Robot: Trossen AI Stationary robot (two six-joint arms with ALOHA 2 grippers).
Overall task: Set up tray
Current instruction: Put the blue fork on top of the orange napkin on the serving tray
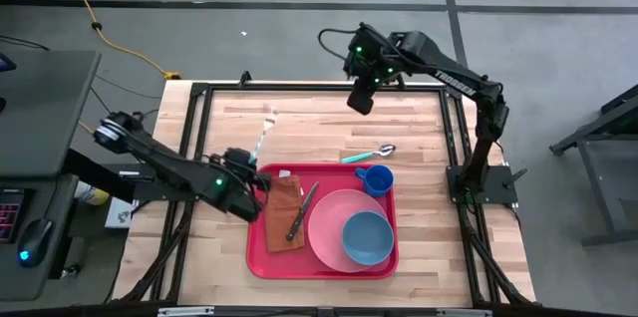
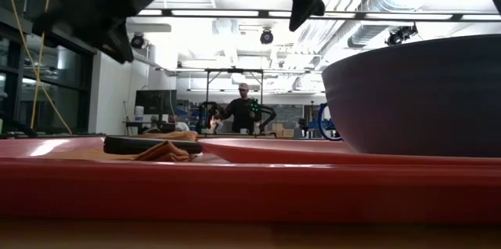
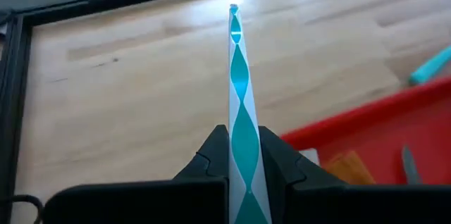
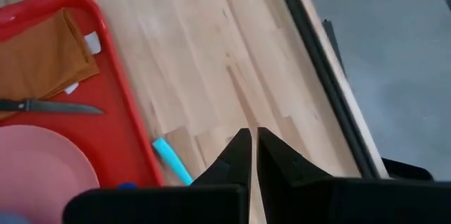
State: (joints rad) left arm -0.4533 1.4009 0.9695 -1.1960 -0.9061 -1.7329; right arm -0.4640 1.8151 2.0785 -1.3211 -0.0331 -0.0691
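Bare worktop (image 1: 319, 123) open across the far half, red tray (image 1: 261, 257) crowded with napkin (image 1: 282, 213), knife (image 1: 302, 210), pink plate (image 1: 329, 232), blue bowl (image 1: 367, 238) and cup (image 1: 376, 178), spoon (image 1: 367, 154) lying just beyond its far rim, fork (image 1: 265, 133) slanting over the wood left of centre

Low view: bowl (image 2: 415, 96) cut off at right edge. Right wrist view: plate (image 4: 42, 175) and spoon handle (image 4: 171, 160) partly cropped. Fork (image 3: 238, 76) tines blurred.

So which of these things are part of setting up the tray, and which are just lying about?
Part of the job:
- tray
- napkin
- knife
- plate
- bowl
- cup
- fork, held in the left gripper
- spoon, still on the table

Lying about:
- computer mouse
- yellow cable
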